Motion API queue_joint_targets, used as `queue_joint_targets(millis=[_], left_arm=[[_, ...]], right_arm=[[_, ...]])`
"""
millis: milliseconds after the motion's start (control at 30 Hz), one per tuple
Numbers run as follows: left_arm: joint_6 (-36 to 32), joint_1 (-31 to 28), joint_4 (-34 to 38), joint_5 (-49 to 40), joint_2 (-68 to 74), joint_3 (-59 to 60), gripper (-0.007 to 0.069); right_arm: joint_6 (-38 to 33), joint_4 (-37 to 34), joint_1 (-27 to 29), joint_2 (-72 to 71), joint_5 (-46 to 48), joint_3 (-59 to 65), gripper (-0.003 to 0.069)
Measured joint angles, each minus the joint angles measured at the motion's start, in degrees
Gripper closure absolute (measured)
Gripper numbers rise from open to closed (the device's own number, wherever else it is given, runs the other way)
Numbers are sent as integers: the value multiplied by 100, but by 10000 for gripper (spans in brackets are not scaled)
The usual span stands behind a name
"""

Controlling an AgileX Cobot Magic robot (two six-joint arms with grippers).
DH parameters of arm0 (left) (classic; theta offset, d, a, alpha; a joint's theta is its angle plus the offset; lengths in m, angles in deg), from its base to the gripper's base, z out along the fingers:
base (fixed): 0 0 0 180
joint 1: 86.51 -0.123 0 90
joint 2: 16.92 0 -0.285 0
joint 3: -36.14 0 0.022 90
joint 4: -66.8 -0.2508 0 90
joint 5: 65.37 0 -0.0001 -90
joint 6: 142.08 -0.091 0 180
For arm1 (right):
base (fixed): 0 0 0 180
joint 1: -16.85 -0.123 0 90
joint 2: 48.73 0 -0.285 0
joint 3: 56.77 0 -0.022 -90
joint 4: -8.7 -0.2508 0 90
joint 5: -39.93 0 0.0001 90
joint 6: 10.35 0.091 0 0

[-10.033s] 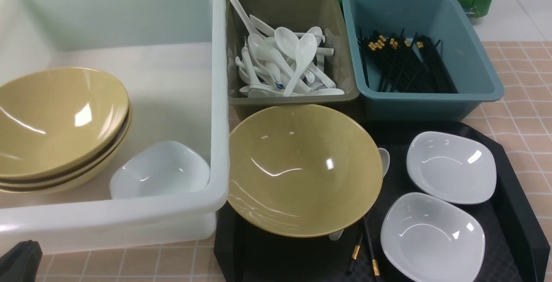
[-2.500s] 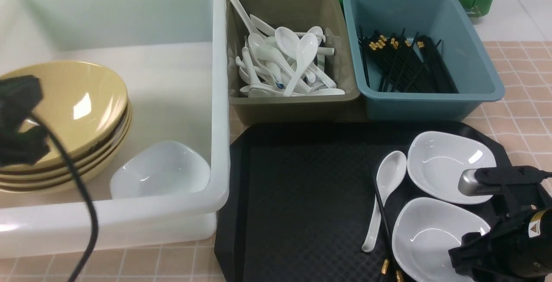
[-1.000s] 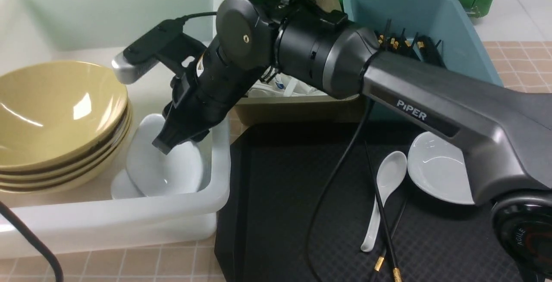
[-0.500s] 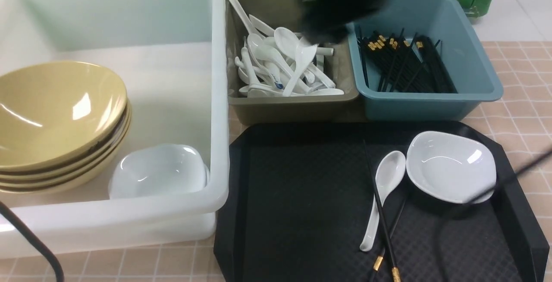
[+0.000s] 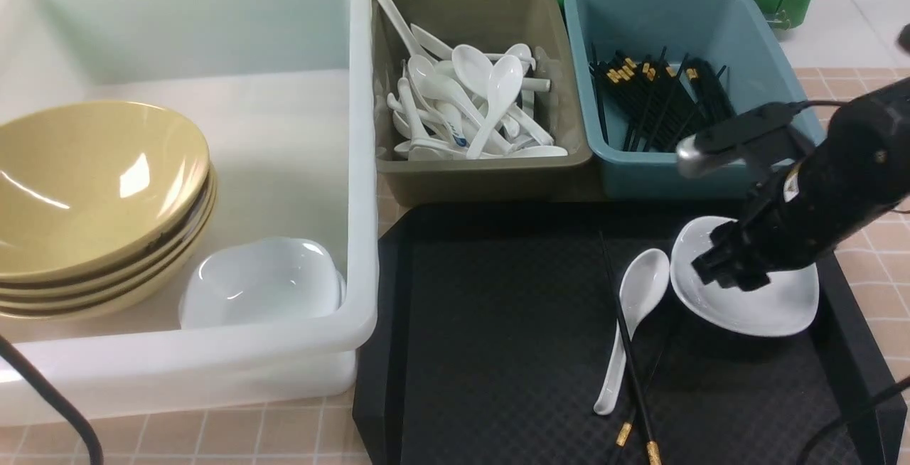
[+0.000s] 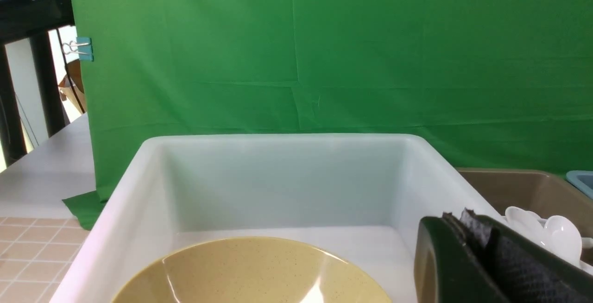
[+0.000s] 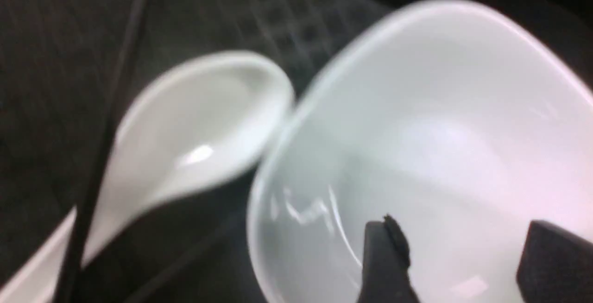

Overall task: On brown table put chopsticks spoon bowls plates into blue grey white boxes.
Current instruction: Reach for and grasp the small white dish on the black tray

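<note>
One white plate (image 5: pixel 778 305) lies on the black tray, with a white spoon (image 5: pixel 635 306) and a pair of black chopsticks (image 5: pixel 627 340) beside it. My right gripper (image 5: pixel 729 273) is open and empty, its jaws low over the plate's left part. In the right wrist view the gripper (image 7: pixel 463 252) hangs over the plate's hollow (image 7: pixel 431 122), with the spoon (image 7: pixel 194 127) beside it. My left gripper (image 6: pixel 463 222) is shut and empty by the white tub's (image 6: pixel 431 173) near corner. It is out of the front view. Stacked tan bowls (image 5: pixel 92 188) and white plates (image 5: pixel 263 284) sit in the white tub (image 5: pixel 359 166).
The grey bin (image 5: pixel 490 170) holds several white spoons. The blue bin (image 5: pixel 711 166) holds several black chopsticks. Both stand behind the black tray (image 5: pixel 498 323) on the brown table (image 5: pixel 864 195). A black cable (image 5: pixel 50 401) crosses the lower left corner.
My right arm let go of a plate in the white tub, swung back right over the bins, and now hangs low over the last plate on the tray.
</note>
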Motion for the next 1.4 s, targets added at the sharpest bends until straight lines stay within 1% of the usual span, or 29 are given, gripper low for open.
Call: queue_joint_targets(millis=[33,67,200,333,400,467,500,533,567,600,667,733,767,800,833,867,933,967,1000,1067,1100,1133,1267,1367,1400], left_arm=[[24,0,2,13,0,43,619],[30,0,2,13,0,44,619],[40,0,16,48,0,85,619],[40,0,16,93,0,85,619],[46,0,21,101,0,85,619],[52,0,21,106,0,85,619],[56,0,21,106,0,85,619],[56,0,21,106,0,85,619],[57,0,21,122,0,85,619],[57,0,21,128,0,85,619],[80,0,21,129,0,85,619],[94,0,70,129,0,85,619],[95,0,72,129,0,85,619],[101,0,91,129,0,85,619],[101,0,105,129,0,85,619],[101,0,103,129,0,85,619],[107,0,103,129,0,85,619],[112,0,103,129,0,85,619],[125,0,103,129,0,85,619],[132,0,103,129,0,85,619],[140,0,103,129,-34,85,619],[145,0,106,123,-99,85,619],[145,0,239,60,-577,85,619],[78,0,219,-105,-1106,85,619],[11,0,173,-156,-1234,90,619]], right_arm=[[-13,0,-105,216,-179,11,256],[-13,0,-121,239,-192,11,256],[57,19,-522,488,-241,30,260],[104,-23,-926,202,-243,30,256],[104,-22,-903,-77,-218,18,244],[104,-21,-815,-217,-182,6,232],[104,-21,-608,-413,-105,-19,213],[104,-21,-576,-428,-105,-19,211],[104,-16,-242,-496,-20,-25,190],[104,-16,-202,-501,-7,-25,186],[104,-93,241,-419,110,17,158],[28,-406,518,-222,159,75,147],[11,-444,533,-199,159,80,147],[-154,-744,607,43,175,98,148],[-241,-891,620,149,162,98,151],[-295,-1020,620,249,147,98,160],[-411,-1260,620,433,111,98,203],[-461,-1329,620,467,90,98,234],[-549,-1346,626,467,63,93,283],[-572,-1375,640,467,63,93,324],[-635,-1467,663,400,63,88,379],[-717,-1518,677,286,103,88,419],[-1008,-1546,683,-115,298,88,489],[-1187,-1520,683,-696,489,15,577],[-1227,-1451,683,-890,559,-73,582]])
